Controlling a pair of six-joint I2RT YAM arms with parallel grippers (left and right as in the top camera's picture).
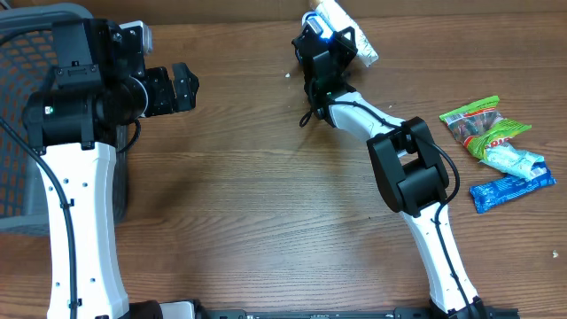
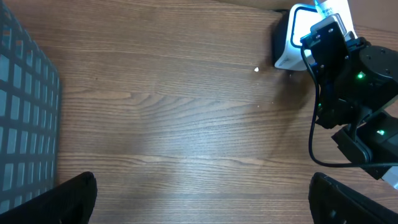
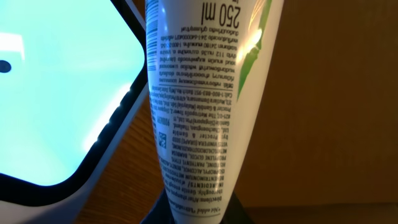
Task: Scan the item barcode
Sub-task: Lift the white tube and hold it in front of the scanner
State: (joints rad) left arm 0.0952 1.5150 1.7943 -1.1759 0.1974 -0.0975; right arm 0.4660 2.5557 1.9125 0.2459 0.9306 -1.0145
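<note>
Wooden desk (image 1: 248,195); we see right end effector (image 1: 321,44) pinching tube (image 3: 205,112), axis pointing outward, scanner (image 3: 56,93) just beside; left end effector (image 1: 182,86) spread.

White, finely printed tube (image 3: 205,93) just beside the glowing scanner window (image 3: 56,93), barcode (image 3: 153,15) seemingly along its left edge.

A mock shop checkout: barcode scanner (image 2: 289,37) far, grey basket (image 1: 16,97) left, packaged goods (image 1: 496,146) right, on a wooden table (image 1: 248,195)

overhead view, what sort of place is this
Probably a mock shop checkout: a lit barcode scanner with a tube held to it, a grey basket, and snack packets on the wooden table.
</note>
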